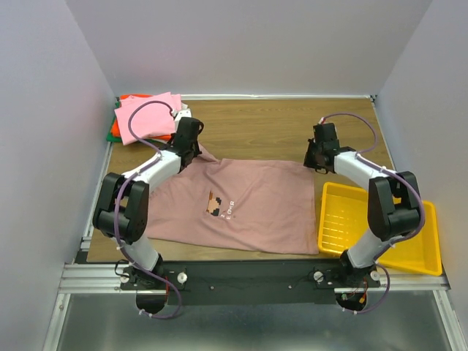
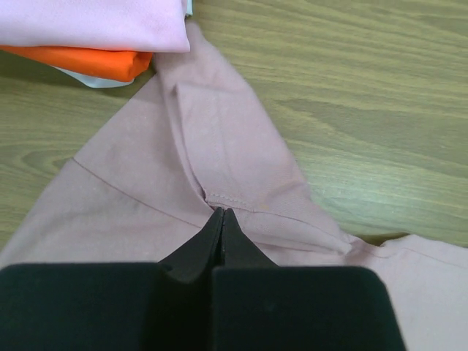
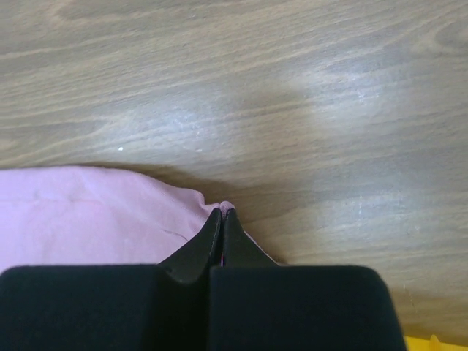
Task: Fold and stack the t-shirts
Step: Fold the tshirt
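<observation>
The mauve t-shirt (image 1: pixel 241 208) lies spread flat, print up, across the middle of the counter (image 1: pixel 278 124). The left tool (image 2: pixel 221 213) is pinched tight on a fold of cloth at the shirt's far-left sleeve seam. This is just beside the folded bright pink tee (image 1: pixel 146 117), which tops the orange tee (image 2: pixel 88 62) in the counter's far-left corner. The right tool (image 3: pixel 221 214) is closed on the shirt's far-right corner. A yellow tray (image 1: pixel 344 189) sits at the near-right edge.

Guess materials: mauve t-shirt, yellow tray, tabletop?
The mauve t-shirt: soft matte knit cloth, probably cotton; it wrinkles and shows a stitched hem. The yellow tray: moulded plastic, slightly glossy, with a gridded floor. The tabletop: wood grain with a soft sheen; real wood or laminate, cannot tell.
</observation>
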Controlling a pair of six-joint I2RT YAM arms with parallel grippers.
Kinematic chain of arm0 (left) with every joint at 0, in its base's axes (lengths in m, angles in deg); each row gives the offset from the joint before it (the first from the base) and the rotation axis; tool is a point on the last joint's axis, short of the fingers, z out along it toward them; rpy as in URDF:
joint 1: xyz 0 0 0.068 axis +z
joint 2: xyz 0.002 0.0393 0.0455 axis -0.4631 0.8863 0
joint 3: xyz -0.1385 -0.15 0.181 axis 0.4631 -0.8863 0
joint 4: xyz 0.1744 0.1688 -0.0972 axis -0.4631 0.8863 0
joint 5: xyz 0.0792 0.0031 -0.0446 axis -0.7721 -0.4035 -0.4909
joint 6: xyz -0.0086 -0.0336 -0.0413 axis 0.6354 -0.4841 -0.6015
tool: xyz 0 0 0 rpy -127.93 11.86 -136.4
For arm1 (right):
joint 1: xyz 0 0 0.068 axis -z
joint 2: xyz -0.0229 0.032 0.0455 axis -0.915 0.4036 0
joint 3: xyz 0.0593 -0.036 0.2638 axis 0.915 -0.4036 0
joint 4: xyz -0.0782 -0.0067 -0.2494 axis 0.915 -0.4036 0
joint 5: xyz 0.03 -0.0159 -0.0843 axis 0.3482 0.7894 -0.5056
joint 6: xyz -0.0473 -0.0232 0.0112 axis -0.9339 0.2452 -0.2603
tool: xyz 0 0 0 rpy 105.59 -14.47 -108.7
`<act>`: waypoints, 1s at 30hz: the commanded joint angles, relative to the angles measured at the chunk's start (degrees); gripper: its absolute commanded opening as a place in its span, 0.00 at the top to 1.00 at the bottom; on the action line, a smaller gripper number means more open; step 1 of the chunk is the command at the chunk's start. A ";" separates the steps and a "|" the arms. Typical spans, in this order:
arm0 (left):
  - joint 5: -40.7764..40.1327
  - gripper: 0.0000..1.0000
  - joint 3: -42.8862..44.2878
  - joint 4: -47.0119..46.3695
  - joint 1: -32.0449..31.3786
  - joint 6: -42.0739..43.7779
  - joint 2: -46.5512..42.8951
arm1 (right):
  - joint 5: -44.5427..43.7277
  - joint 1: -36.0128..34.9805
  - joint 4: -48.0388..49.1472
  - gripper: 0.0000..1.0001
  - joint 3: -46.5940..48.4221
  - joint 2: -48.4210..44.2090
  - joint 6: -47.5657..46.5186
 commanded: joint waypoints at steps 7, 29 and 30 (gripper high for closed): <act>0.28 1.00 -7.49 -0.70 -0.99 -1.68 -8.54 | 3.93 0.14 -2.36 1.00 -5.76 -8.68 1.29; -2.46 1.00 -22.28 -1.93 -1.96 -5.73 -29.75 | 5.16 -1.26 -10.10 1.00 -14.29 -22.84 4.37; -1.23 1.00 -21.66 -2.19 -1.96 -5.46 -28.25 | 5.16 -1.26 -10.10 1.00 -14.29 -22.66 4.37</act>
